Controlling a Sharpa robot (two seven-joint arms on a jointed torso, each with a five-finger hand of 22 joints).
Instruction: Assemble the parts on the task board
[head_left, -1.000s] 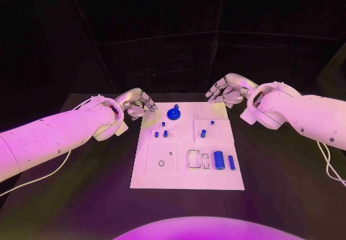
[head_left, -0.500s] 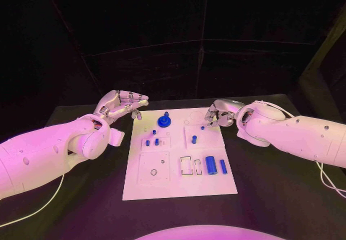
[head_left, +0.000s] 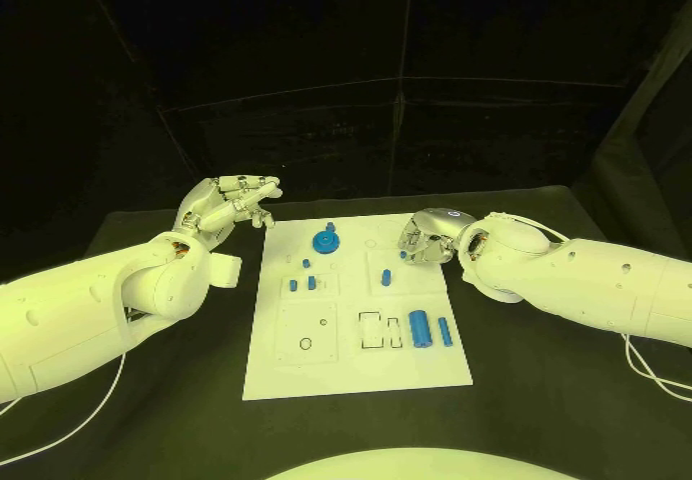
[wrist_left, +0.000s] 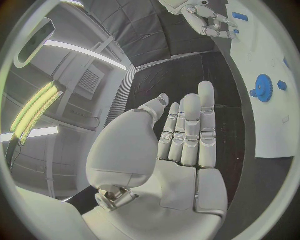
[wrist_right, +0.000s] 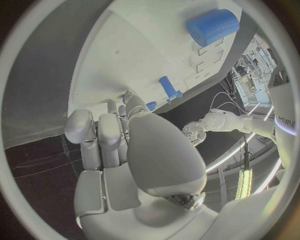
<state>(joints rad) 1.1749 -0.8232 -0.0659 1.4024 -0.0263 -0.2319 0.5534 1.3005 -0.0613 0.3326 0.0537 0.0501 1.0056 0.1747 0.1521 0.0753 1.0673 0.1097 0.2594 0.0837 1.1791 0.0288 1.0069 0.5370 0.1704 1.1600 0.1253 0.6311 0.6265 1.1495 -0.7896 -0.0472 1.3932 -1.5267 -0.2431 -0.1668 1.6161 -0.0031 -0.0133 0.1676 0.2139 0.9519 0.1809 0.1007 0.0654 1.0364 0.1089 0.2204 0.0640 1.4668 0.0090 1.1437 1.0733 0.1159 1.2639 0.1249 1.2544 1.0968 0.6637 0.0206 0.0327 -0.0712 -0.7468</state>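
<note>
The white task board (head_left: 361, 370) lies in the middle of the black table. On it stand a blue gear (head_left: 326, 241), a few small blue pegs (head_left: 306, 264) and a lone peg (head_left: 387, 273); a thick blue cylinder (head_left: 420, 328) and a thinner one (head_left: 446, 332) lie nearer me. My left hand (head_left: 231, 205) hangs raised beside the board's far left corner, its palm (wrist_left: 181, 165) bare and its fingers stretched. My right hand (head_left: 426, 235) hovers over the board's far right part, fingers pointing down near a small blue peg (wrist_right: 151, 105); nothing shows in it. Cylinder (wrist_right: 212, 26) and peg (wrist_right: 169, 89) lie nearer me than it.
Bare black table (head_left: 562, 380) surrounds the board on both sides and in front. A dark curtain backs the table's far edge. Thin cables trail from both arms at the table's sides. Empty rectangular slots (head_left: 371, 330) sit beside the thick cylinder.
The camera has shifted. My right hand has come down from beyond the far right corner to over the board's far right part. My left hand has risen and spread its fingers.
</note>
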